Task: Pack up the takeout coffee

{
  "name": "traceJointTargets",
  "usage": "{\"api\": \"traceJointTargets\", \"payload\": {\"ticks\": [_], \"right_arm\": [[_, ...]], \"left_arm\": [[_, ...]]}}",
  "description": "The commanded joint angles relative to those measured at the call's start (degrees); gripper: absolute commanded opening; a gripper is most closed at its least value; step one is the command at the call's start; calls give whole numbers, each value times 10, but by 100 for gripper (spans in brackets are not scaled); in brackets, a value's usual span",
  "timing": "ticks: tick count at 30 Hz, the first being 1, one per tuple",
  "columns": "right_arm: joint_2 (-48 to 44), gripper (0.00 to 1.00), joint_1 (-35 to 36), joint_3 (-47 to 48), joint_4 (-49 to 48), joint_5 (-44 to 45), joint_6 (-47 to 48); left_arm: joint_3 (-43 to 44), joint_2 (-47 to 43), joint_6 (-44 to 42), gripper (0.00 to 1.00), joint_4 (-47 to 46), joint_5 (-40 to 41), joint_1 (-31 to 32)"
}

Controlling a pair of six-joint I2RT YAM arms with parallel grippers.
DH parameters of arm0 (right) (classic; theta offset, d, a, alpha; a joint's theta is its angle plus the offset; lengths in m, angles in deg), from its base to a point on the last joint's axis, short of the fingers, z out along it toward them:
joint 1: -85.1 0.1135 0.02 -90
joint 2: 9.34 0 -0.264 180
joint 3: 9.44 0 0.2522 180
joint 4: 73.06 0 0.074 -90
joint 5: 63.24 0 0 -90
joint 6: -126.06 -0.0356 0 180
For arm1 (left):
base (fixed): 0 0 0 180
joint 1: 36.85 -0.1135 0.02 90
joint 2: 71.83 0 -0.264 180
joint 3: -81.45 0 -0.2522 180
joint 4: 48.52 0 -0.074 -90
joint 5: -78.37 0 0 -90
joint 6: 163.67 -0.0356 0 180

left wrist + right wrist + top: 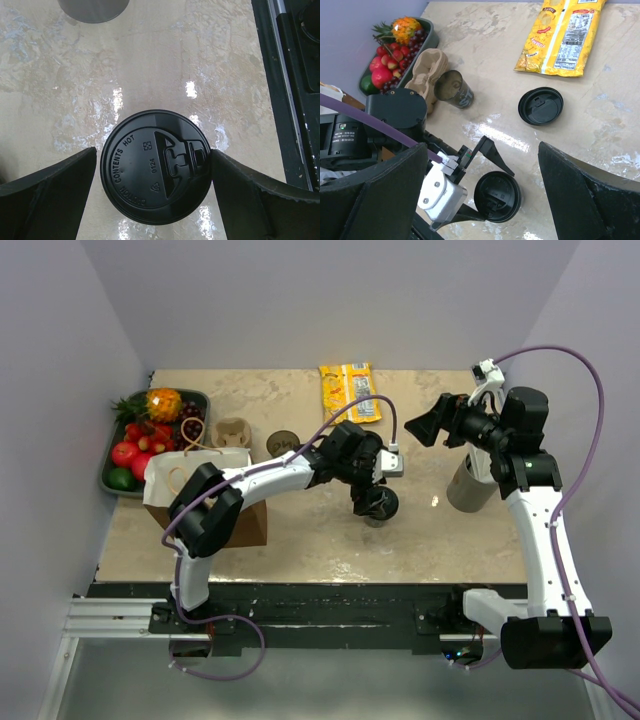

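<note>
A takeout coffee cup with a black lid stands on the table near the middle. My left gripper is open and straddles the cup at lid height. Its right finger reaches the lid's rim, and its left finger stands a small gap away. The right wrist view shows the same cup between the left gripper's fingers. My right gripper hovers open and empty above the table's right half, clear of the cup. A brown paper bag stands at the near left.
A grey cup stands under the right arm. A loose black lid, an open dark cup and a cardboard cup carrier sit behind. A yellow snack bag lies at the back, with a fruit tray at far left.
</note>
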Motion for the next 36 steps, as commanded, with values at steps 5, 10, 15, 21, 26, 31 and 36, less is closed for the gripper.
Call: {"api": "traceJointTargets", "payload": {"ticks": [5,10,15,21,26,31,36], "right_arm": [[-6,95,0,-3,-30,-11,-10],[-5,95,0,-3,-33,-11,-11],[-7,95,0,-5,-34,-9,-12],[-5,95,0,-3,-33,-6,-15],[-1,95,0,6,-33,-2,-11],[4,95,0,9,-32,0,-8],[14,95,0,28,-26,5,8]], "left_arm": [[-14,-29,2,98,-12,13,2],[-15,-28,1,96,-15,13,2],[-14,-26,-7,93,-10,15,2],[0,-32,-8,86,10,-1,2],[26,-48,-2,84,38,-21,-3],[67,-76,-3,81,101,-48,-17],[119,-135,-16,79,197,-47,-56]]}}
